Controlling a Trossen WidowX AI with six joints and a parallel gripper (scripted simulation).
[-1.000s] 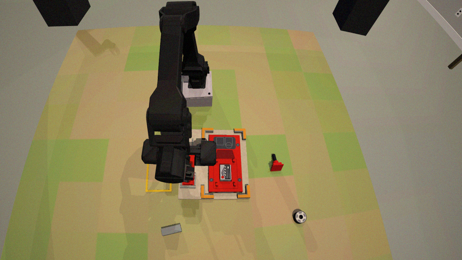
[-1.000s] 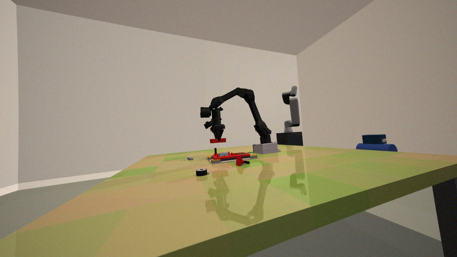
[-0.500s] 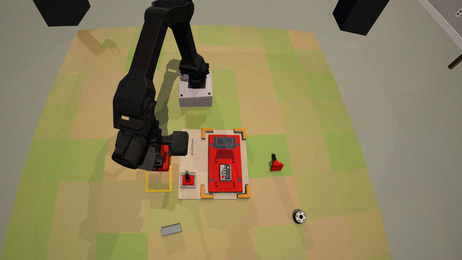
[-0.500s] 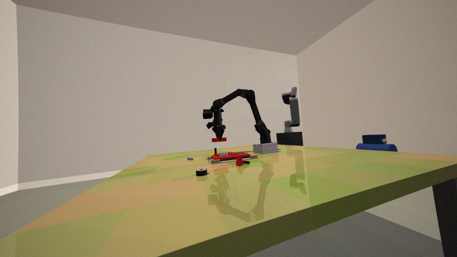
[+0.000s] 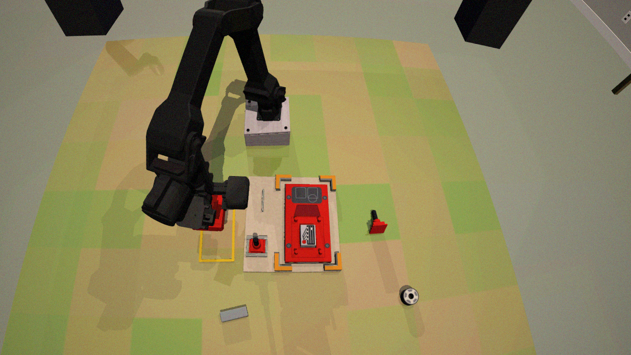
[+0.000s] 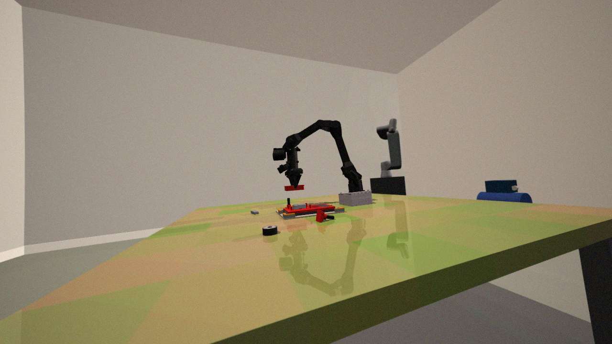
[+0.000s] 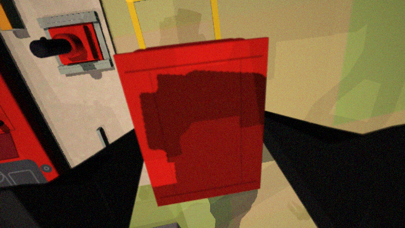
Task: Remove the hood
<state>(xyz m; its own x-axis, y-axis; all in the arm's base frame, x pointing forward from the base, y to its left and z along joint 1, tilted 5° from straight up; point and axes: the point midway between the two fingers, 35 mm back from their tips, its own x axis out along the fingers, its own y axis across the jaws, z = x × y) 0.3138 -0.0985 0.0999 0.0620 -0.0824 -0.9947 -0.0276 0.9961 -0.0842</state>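
Observation:
My gripper (image 6: 294, 186) (image 7: 200, 125) is shut on the hood, a flat red rectangular panel (image 5: 215, 224) (image 6: 300, 187) (image 7: 209, 152), with one black finger at each long side. The hood is level in the exterior view, well above the table. In the top view the arm hides part of it, and it overlaps the far part of the marked area, a yellow outline (image 5: 216, 260) (image 7: 216, 19). The outline's near end shows past the hood in the wrist view. The red toy car (image 5: 290, 220) (image 6: 318, 209) (image 7: 30, 152) lies hoodless between orange corner brackets, its grey engine block (image 5: 307, 235) exposed.
The pale board (image 5: 264, 265) under the car also bears a red base with a black post (image 5: 256, 245) (image 7: 76, 47) beside the outline. A similar loose red part (image 5: 377, 227) (image 6: 320, 216), a wheel (image 5: 410, 296) (image 6: 269, 231) and a grey block (image 5: 234, 313) (image 6: 254, 212) lie on the table.

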